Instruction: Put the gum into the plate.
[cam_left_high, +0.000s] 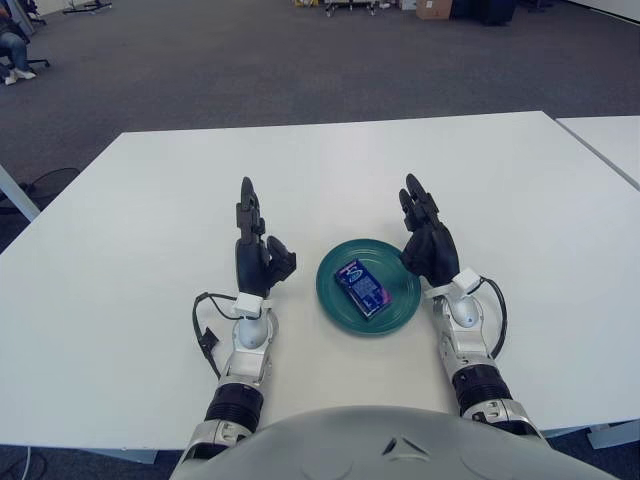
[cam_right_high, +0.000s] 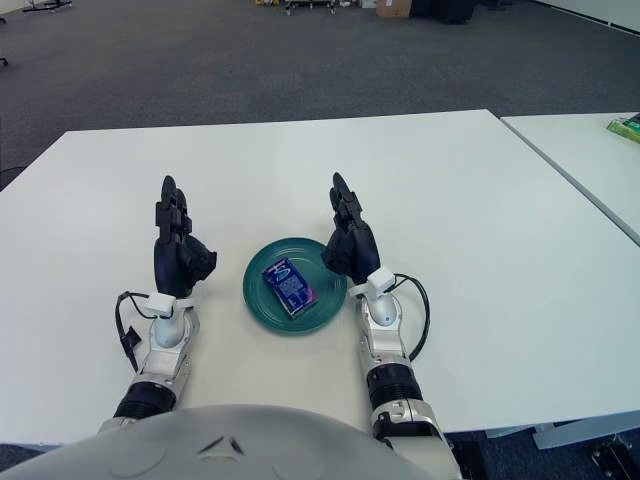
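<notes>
Flanking the plate (cam_left_high: 335, 300) with 2 raised hands: left hand (cam_left_high: 256, 250) to its left, fingers relaxed, holding nothing; right hand (cam_left_high: 428, 240) at its right rim, likewise spread and empty. Gum (cam_left_high: 362, 286) lying flat inside plate, between both hands. Probably light, stiff, slick-wrapped; best pinched across long edges. Blue label, writing unreadable.

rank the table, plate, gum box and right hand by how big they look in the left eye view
1. table
2. plate
3. right hand, nearly plate-sized, though it may be nearer the camera
4. gum box
</notes>
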